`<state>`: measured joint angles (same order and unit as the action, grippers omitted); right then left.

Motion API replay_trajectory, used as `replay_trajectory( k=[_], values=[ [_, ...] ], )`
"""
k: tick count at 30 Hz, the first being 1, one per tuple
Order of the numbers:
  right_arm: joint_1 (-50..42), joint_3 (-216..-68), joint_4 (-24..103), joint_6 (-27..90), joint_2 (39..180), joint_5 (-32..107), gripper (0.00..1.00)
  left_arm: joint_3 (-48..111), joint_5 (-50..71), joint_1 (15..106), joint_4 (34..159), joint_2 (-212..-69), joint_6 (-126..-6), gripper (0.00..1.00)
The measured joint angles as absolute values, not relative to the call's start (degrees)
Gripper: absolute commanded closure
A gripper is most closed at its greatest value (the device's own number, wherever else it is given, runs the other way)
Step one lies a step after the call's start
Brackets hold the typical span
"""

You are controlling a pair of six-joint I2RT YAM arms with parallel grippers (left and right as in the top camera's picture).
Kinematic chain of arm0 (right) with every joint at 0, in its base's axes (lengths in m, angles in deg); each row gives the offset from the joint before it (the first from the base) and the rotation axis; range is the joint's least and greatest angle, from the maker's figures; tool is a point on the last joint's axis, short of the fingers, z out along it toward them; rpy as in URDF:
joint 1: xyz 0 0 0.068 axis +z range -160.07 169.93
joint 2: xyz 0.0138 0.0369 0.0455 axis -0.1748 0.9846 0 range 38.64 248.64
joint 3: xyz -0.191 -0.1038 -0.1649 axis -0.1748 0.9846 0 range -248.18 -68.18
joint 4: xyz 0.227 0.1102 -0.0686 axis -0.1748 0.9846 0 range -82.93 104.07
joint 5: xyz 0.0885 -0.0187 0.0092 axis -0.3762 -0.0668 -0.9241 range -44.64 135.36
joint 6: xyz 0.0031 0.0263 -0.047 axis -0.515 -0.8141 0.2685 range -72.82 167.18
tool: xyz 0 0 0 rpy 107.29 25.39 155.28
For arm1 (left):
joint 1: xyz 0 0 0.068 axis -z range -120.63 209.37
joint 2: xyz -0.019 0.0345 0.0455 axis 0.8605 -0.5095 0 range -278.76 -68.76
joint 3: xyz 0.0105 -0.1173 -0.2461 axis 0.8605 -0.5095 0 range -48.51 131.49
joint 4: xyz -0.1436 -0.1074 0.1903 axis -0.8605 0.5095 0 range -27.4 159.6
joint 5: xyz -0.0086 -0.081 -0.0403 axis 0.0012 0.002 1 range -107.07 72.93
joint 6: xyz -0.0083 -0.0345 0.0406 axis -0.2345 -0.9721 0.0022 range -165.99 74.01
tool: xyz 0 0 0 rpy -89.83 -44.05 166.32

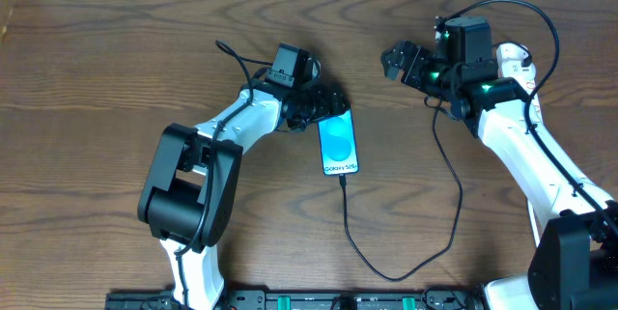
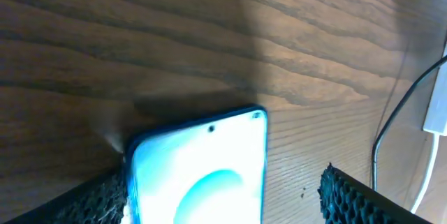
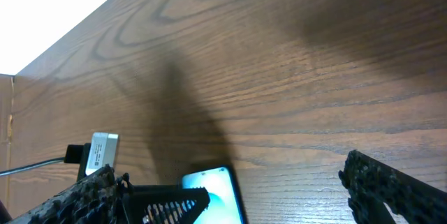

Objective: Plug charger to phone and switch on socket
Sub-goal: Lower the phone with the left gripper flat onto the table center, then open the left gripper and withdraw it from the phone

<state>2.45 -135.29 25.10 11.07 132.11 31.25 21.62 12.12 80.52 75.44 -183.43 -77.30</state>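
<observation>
The phone [image 1: 338, 144] lies flat mid-table with its blue screen lit. The charger [image 1: 350, 228] is a thin black cable; its tip sits at the phone's bottom edge [image 1: 342, 177], and it loops toward the near edge and back up under the right arm. My left gripper [image 1: 326, 107] is open astride the phone's top end [image 2: 202, 161]: the left finger [image 2: 98, 199] is against the phone's edge and the right finger [image 2: 356, 199] stands clear. My right gripper [image 1: 401, 62] hangs open above bare wood. The socket [image 3: 101, 153] shows only as a white block with a black plug.
A white cord [image 2: 419, 182] and the black cable [image 2: 377, 147] run along the wood to the right of the phone, beside a white block [image 2: 438, 112]. The table's far edge [image 3: 70, 39] shows in the right wrist view.
</observation>
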Motion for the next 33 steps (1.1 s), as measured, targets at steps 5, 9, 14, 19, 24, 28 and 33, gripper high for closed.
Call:
replay_trajectory(
  k=[5, 9, 14, 19, 24, 28, 33],
  values=[
    [2.45, -135.29, 25.16, 11.07, 132.11, 31.27, 0.01, 21.62, 11.40, 80.54, 75.55, -183.39, -77.28, 0.11],
    [2.45, -135.29, 25.34, 11.52, 132.11, 31.27, 0.01, 21.97, 8.67, 80.43, 77.03, -183.04, -77.26, 0.11],
    [2.45, -135.29, 25.49, 11.90, 132.11, 31.27, 0.01, 21.46, 4.10, 77.63, 82.17, -181.05, -75.59, 0.11],
    [2.45, -135.29, 25.53, 11.92, 132.11, 31.31, 0.01, 19.43, -5.41, 73.28, 92.44, -172.86, -72.49, 0.11],
    [2.45, -135.29, 25.60, 11.92, 132.11, 31.34, 0.01, 19.39, -10.13, 72.12, 99.06, -155.41, -71.35, 0.11],
    [2.45, -135.29, 25.51, 11.92, 132.11, 31.45, 0.01, 19.39, -11.02, 72.12, 99.30, -148.03, -71.18, 0.11],
    [2.45, -135.27, 25.53, 11.92, 132.11, 32.58, 0.01, 19.39, -11.26, 72.12, 99.48, -145.14, -71.18, 0.10]
  ],
)
